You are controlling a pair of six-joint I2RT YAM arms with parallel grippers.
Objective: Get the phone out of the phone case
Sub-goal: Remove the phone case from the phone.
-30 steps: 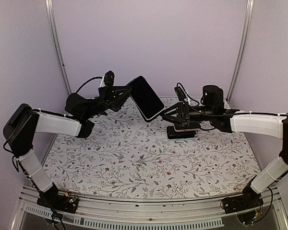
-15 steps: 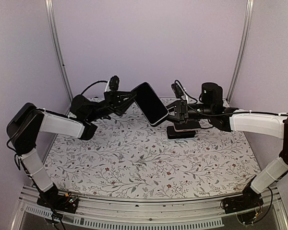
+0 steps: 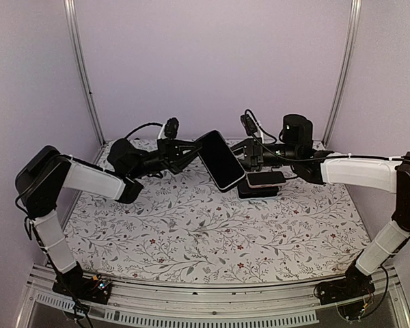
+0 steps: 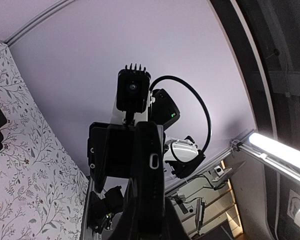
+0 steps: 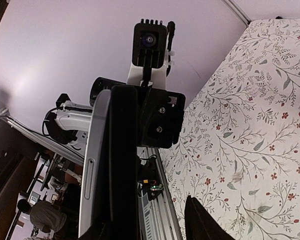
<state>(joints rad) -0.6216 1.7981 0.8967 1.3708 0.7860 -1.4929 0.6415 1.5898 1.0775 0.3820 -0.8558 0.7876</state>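
Left tool [image 3: 190, 152]: clamped on the phone [image 3: 220, 160] by the edge that faces it. The phone hangs in the air just to this tool's right, tilted, dark face up, clear of the tabletop [image 3: 191, 225]. Right tool [image 3: 247, 157]: fingers partway apart, straddling the phone's opposite edge. Its wrist view shows a gap between one finger [image 5: 200, 222] and the phone. I cannot tell the case from the phone. Just below the right tool, a black block [image 3: 260, 192] with a pale device [image 3: 265, 179] on top stands on the tabletop.
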